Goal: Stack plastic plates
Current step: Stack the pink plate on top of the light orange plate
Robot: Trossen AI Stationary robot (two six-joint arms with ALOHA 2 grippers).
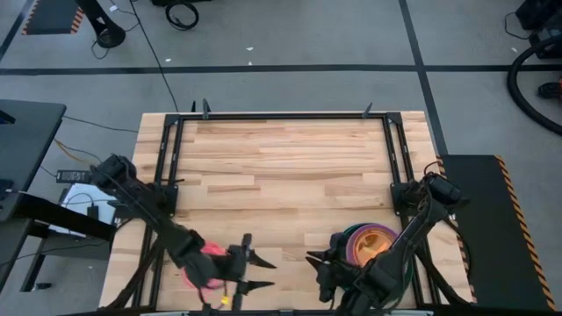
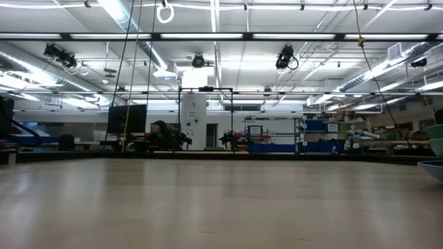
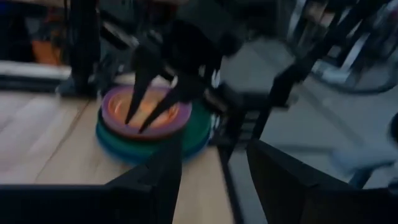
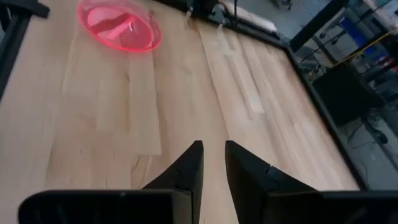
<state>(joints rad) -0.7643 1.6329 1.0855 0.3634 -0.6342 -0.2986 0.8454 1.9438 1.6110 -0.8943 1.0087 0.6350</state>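
Observation:
A translucent pink plate (image 1: 206, 263) lies flat on the wooden table near its front edge, partly under my left arm; it also shows in the right wrist view (image 4: 118, 28). A stack of plates (image 1: 364, 239) stands at the front right: an orange plate (image 3: 146, 112) in a purple one (image 3: 112, 102), on green (image 3: 199, 127) and teal ones (image 3: 124, 149). My left gripper (image 1: 263, 273) is open and empty, just right of the pink plate. My right gripper (image 1: 314, 268) is open by a narrow gap (image 4: 212, 146) and empty, left of the stack.
A black frame (image 1: 281, 116) runs along the table's far, left and right sides. My right arm (image 1: 413, 230) reaches over the stack's right part. Bare wood (image 1: 281, 175) fills the table's middle and far half. Plate rims (image 2: 435, 149) show at the low view's right edge.

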